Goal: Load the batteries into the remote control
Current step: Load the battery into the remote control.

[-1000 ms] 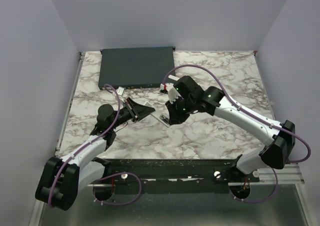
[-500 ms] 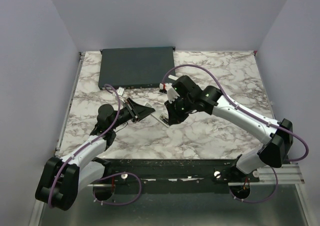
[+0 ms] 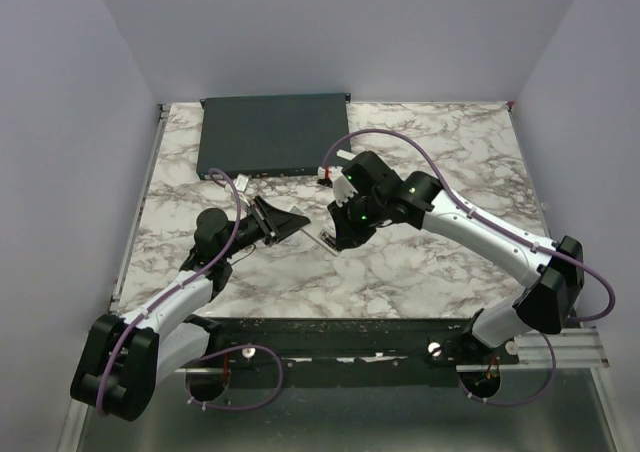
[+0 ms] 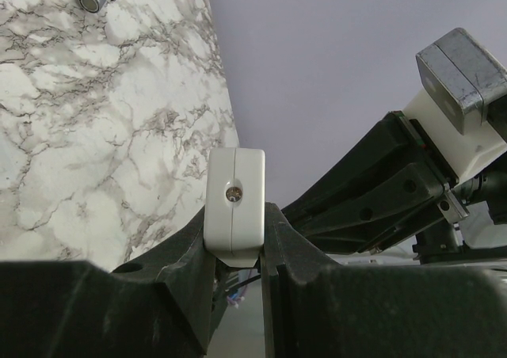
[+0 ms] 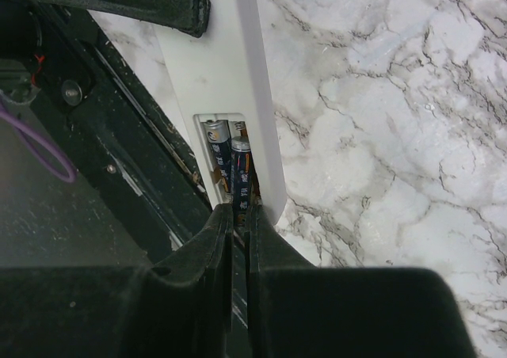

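The white remote control (image 5: 215, 73) lies between both grippers, its back open. Two slim dark batteries lie side by side in the compartment, the left one (image 5: 218, 148) and the right one (image 5: 242, 166). My right gripper (image 5: 240, 211) is shut on the near end of the right battery, which lies along the compartment. In the top view it (image 3: 338, 236) stands over the remote's near end (image 3: 324, 237). My left gripper (image 4: 235, 243) is shut on the remote's other end (image 4: 234, 196), holding it open back up; in the top view it (image 3: 283, 218) sits left of centre.
A large flat dark-grey box (image 3: 272, 132) lies at the back of the marble table (image 3: 420, 262). A small white piece with a red mark (image 3: 330, 174) by the box's right front corner is part of my right arm, another small white piece (image 3: 241, 180) by its left front is part of my left arm.
My right arm has shifted slightly left toward the remote. The left arm and the remote have not visibly moved.
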